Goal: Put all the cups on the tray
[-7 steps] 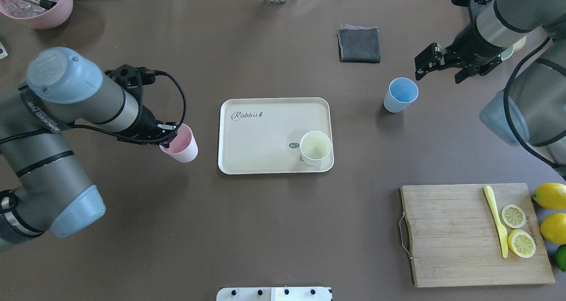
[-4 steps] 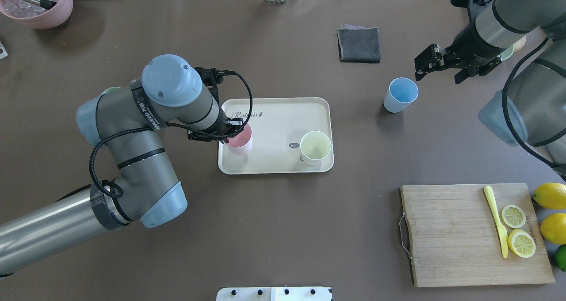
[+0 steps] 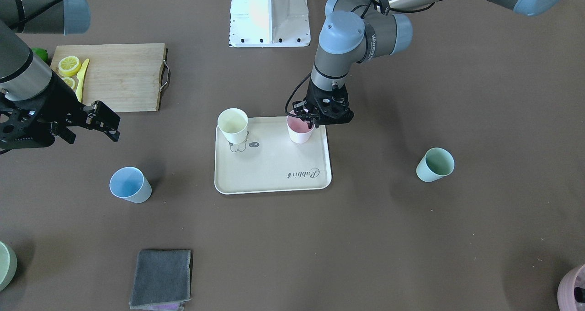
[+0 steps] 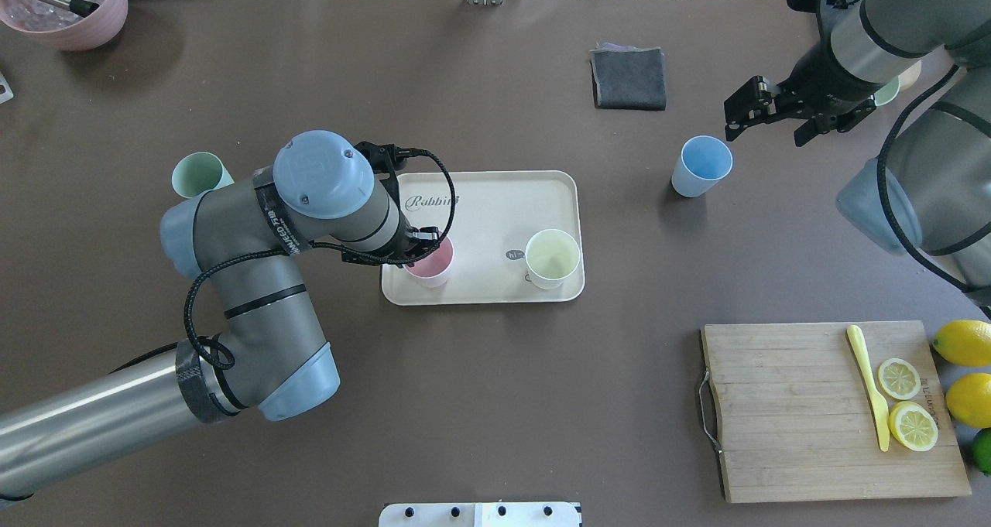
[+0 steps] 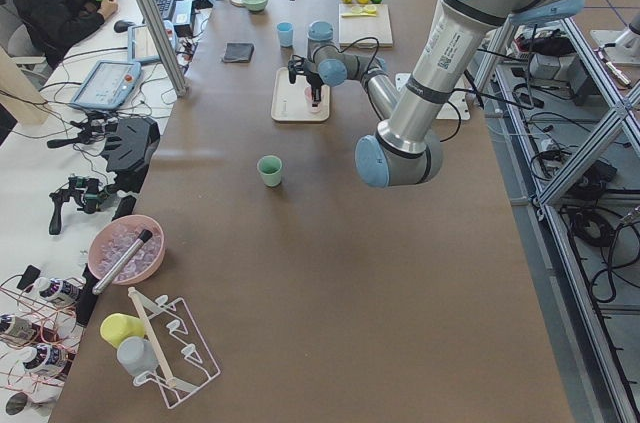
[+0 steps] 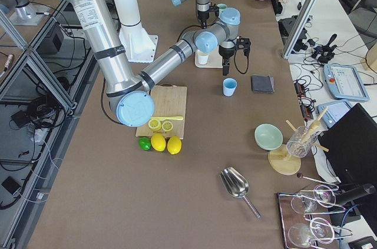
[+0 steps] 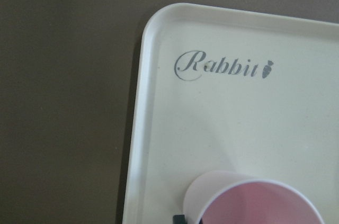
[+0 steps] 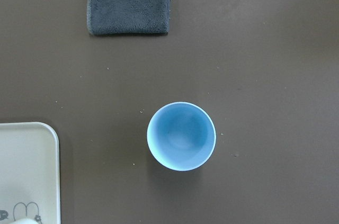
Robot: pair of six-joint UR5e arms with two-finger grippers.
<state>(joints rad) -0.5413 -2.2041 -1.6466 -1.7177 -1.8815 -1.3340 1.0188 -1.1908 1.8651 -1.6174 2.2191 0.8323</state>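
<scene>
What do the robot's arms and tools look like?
The left arm and right arm are silver-grey tubes with pale blue joint caps. The left one wears a lettered black band and a looping black cable. The left tool and right tool are black, two-fingered.

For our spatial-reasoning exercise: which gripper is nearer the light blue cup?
Right. The right gripper hovers open just beside the light blue cup; the left gripper is letting go of the pink cup on the tray.
</scene>
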